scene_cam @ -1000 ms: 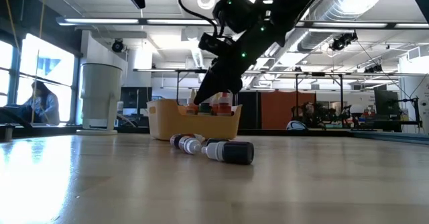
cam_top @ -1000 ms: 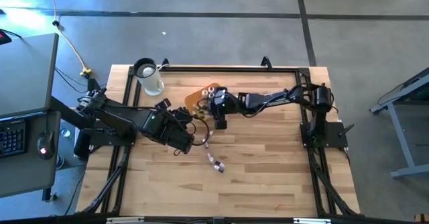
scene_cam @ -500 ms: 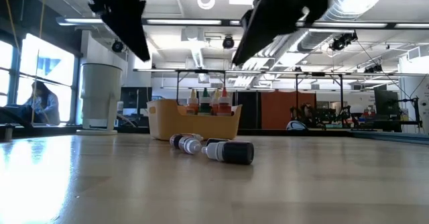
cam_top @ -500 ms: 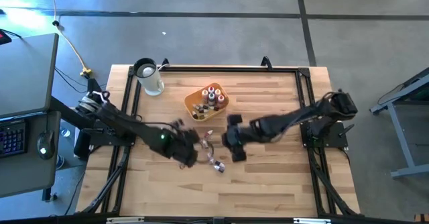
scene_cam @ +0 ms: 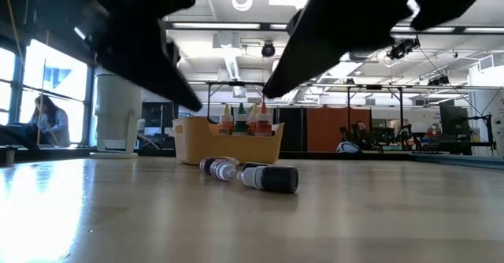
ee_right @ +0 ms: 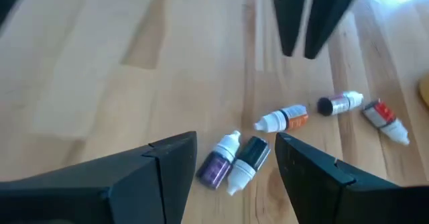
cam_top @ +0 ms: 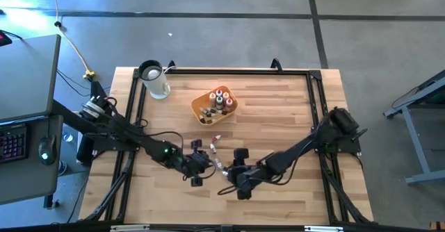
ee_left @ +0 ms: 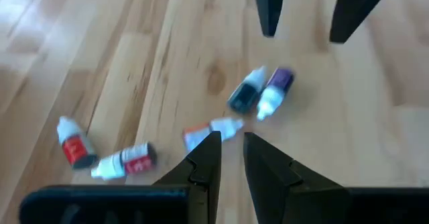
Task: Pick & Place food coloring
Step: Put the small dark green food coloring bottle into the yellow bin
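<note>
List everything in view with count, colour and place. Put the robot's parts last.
purple bottle: one, purple, lying on the table beside the dark bottle
dark bottle: one, dark, under the right gripper
orange bottle: one, orange, lying nearby
red bottles: two, red, lying toward the tray
bottles in tray: several, count unclear, some upright, some small ones lying
tray: one, yellow-orange, table's far middle
jug: one, white, far left corner
table: one, pale wood
person: one, seated beyond the table
left gripper: fingers slightly apart, empty, above the orange bottle
right gripper: open, empty
</note>
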Controlling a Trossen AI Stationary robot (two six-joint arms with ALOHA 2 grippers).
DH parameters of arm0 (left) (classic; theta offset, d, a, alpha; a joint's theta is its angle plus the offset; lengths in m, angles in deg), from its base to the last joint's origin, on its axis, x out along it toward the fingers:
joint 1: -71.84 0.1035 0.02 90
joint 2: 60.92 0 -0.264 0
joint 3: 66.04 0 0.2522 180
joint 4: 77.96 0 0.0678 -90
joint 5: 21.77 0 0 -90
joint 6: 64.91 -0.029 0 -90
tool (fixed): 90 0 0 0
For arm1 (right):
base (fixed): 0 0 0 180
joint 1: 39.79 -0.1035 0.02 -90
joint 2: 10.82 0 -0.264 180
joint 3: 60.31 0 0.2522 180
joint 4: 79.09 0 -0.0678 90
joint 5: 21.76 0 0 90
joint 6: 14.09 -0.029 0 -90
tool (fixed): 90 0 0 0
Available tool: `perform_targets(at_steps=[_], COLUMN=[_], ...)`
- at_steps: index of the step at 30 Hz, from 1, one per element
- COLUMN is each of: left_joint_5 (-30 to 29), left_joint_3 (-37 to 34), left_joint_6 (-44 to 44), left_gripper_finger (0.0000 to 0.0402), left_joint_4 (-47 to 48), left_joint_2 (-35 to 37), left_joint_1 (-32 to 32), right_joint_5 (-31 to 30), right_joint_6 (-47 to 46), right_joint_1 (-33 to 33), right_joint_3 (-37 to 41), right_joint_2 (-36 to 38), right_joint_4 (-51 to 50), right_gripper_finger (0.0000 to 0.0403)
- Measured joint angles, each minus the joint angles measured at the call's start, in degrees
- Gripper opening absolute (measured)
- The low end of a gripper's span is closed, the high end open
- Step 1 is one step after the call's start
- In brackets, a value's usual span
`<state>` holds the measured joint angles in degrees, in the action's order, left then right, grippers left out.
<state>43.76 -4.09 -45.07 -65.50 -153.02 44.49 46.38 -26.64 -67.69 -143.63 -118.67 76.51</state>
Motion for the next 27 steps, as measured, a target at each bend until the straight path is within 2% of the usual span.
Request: perform_targets(at_steps=[3, 6, 14, 19, 23, 27], left_joint_5=[-0.5, -0.8, -5.9, -6.5, -6.5, -6.2], left_joint_3=[-0.4, -0.2, -0.3, -0.3, -0.3, -0.3], left_joint_6=[0.1, -0.1, -1.6, -1.6, -1.6, -1.6], left_gripper_finger=[0.0064, 0.0075, 0.0130, 0.0153, 0.0157, 0.0157], left_joint_4=[0.2, -1.8, -2.0, -2.0, -2.1, -2.0], left_joint_2=[-0.8, -1.6, -4.5, -4.7, -4.7, -4.7], left_joint_1=[0.0, 0.0, 0.0, 0.0, 0.0, 0.0], right_joint_5=[-2.8, -3.1, 0.5, 7.3, 4.0, 4.4], right_joint_6=[-2.8, -3.8, -3.3, -5.3, -2.6, -1.3], right_joint_1=[0.4, 1.9, 6.0, 7.4, 7.3, 7.5], right_joint_3=[0.0, 0.0, 0.0, 0.0, 1.0, 3.0], right_joint_2=[-2.5, -4.7, -7.7, -7.6, -7.5, -7.3], right_joint_4=[0.6, -0.5, -0.8, -1.1, -1.5, 0.0], right_gripper_finger=[0.0197, 0.0197, 0.0197, 0.0197, 0.0197, 0.0188])
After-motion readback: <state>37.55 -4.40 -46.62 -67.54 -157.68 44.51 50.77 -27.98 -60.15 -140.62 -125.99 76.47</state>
